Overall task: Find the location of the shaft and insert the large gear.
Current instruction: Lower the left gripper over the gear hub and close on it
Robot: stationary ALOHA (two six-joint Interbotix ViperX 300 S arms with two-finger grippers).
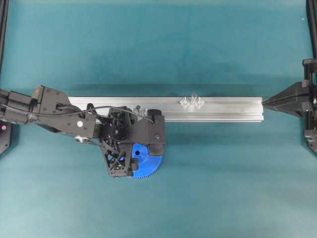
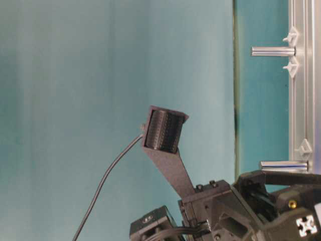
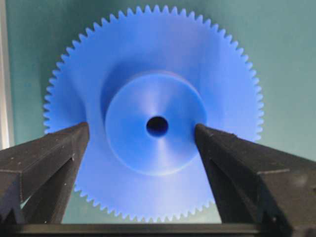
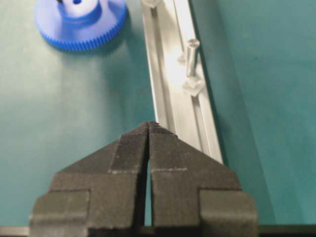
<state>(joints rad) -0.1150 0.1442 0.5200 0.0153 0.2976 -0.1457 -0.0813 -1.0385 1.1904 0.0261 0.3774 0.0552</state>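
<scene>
Overhead: large gear [image 1: 148, 166] flat on teal mat [image 1: 223, 188] just below rail [image 1: 218, 109], left gripper [image 1: 141, 148] above it, shaft [image 1: 192, 100] well right; left wrist: fingers [image 3: 44, 158] spread wide, flanking hub, untouching; right wrist: right gripper [image 4: 149, 129] closed, empty.

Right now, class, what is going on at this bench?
The left gripper is over the large blue gear, which lies flat on the green mat beside the aluminium rail. Its jaws stand open either side of the raised hub, not yet closed on it. The shaft on the rail is bare. The right gripper is shut and idle.
</scene>
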